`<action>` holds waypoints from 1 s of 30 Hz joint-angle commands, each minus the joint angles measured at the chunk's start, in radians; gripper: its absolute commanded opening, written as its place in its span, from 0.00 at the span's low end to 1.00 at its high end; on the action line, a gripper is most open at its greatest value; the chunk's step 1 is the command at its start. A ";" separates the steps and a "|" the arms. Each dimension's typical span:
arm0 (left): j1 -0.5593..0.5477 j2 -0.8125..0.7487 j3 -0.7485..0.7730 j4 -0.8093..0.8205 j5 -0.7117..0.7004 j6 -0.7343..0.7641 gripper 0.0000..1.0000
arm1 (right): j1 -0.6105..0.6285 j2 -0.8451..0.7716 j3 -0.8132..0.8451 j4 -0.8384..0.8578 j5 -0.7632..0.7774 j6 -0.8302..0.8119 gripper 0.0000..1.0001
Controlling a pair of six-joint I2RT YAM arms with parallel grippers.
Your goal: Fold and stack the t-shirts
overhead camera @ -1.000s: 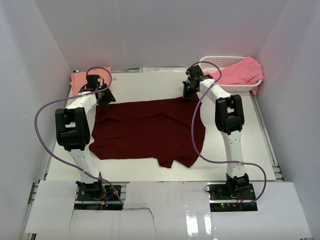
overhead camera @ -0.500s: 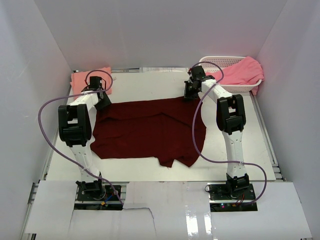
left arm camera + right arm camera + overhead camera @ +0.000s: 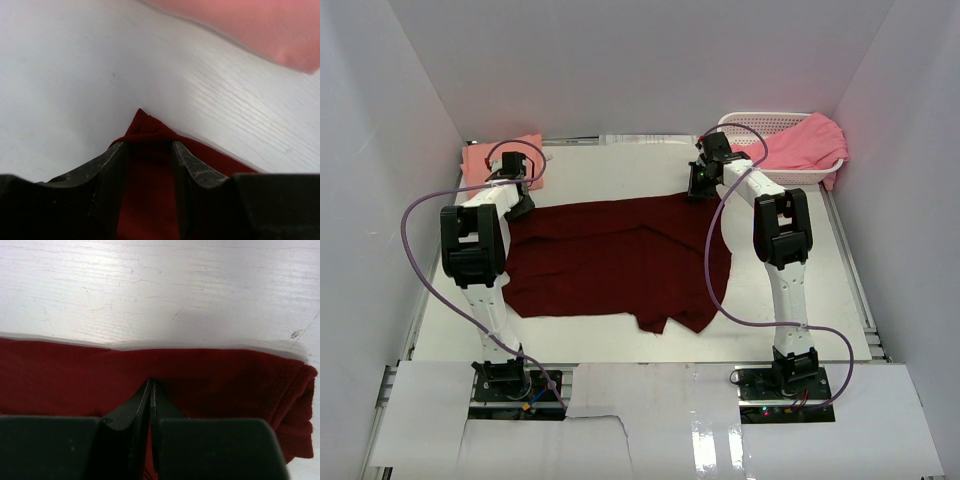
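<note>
The dark maroon t-shirt [image 3: 620, 260] lies spread flat in the middle of the table. My left gripper [image 3: 520, 207] is at its far left corner. In the left wrist view the jaws [image 3: 150, 150] stand open astride that bunched corner [image 3: 145, 127], with cloth between them. My right gripper [image 3: 698, 190] is at the shirt's far right edge. Its jaws [image 3: 151, 382] are shut with maroon cloth [image 3: 225, 370] pinched between them. A salmon-peach t-shirt [image 3: 480, 160] lies at the far left. A brighter pink t-shirt [image 3: 800, 145] hangs over the basket.
A white lattice basket [image 3: 750, 122] stands at the far right corner. White walls close in the table on three sides. The peach shirt [image 3: 240, 25] lies just beyond the left gripper. Purple cables loop from both arms.
The left arm has swung slightly left and its jaws have narrowed a little round the shirt corner. The right gripper has stayed shut and has barely moved.
</note>
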 commanded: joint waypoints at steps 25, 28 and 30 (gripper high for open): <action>0.119 -0.089 0.123 -0.162 -0.384 -0.134 0.54 | -0.025 0.056 -0.064 -0.044 0.083 -0.030 0.08; 0.121 -0.071 0.126 -0.174 -0.377 -0.140 0.55 | -0.025 0.056 -0.065 -0.044 0.086 -0.032 0.08; 0.122 -0.063 0.123 -0.173 -0.371 -0.142 0.55 | -0.025 0.058 -0.064 -0.044 0.086 -0.032 0.08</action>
